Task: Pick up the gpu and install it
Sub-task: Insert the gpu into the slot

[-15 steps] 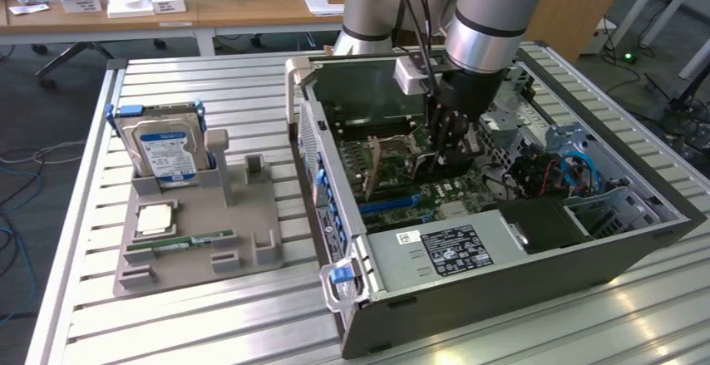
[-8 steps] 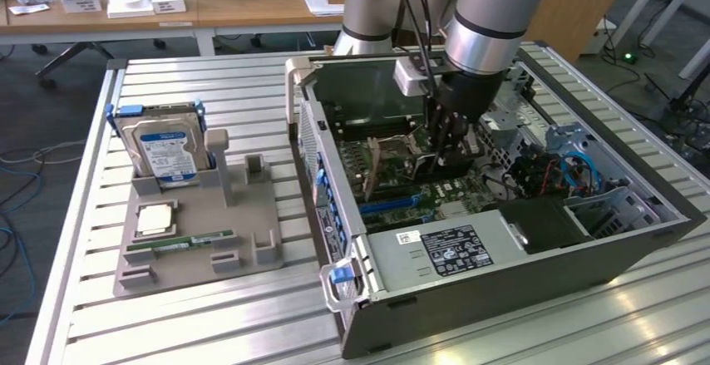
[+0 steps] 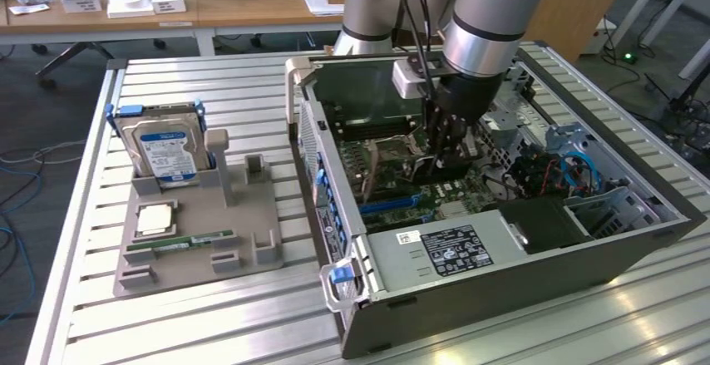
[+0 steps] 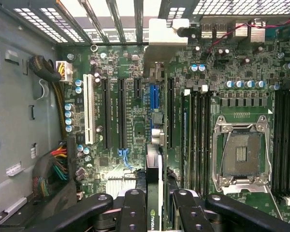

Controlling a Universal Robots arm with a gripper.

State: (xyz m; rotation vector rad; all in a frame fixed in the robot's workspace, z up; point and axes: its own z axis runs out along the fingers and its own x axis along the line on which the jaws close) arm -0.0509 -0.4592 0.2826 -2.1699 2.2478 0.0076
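My gripper (image 3: pixel 444 159) reaches down into the open computer case (image 3: pixel 621 249), over the motherboard (image 3: pixel 461 194). It is shut on the gpu (image 3: pixel 440 171), a thin dark card held on edge. In the wrist view the gripper (image 4: pixel 158 194) has its black fingers (image 4: pixel 134 203) on both sides of the gpu (image 4: pixel 154 166), whose silver end bracket (image 4: pixel 166 35) points toward the case's rear slot openings. The card lies in line with the blue slot (image 4: pixel 153 96). I cannot tell whether its edge touches the slot.
A grey fixture (image 3: pixel 199 240) on the slatted metal table (image 3: pixel 222 323) holds a hard drive (image 3: pixel 166 149), a CPU (image 3: pixel 153 219) and a green RAM stick (image 3: pixel 179 243). Inside the case are the CPU socket (image 4: pixel 241 154), a white slot (image 4: pixel 89 111), cable bundles (image 4: pixel 53 169) and the power supply (image 3: pixel 444 253).
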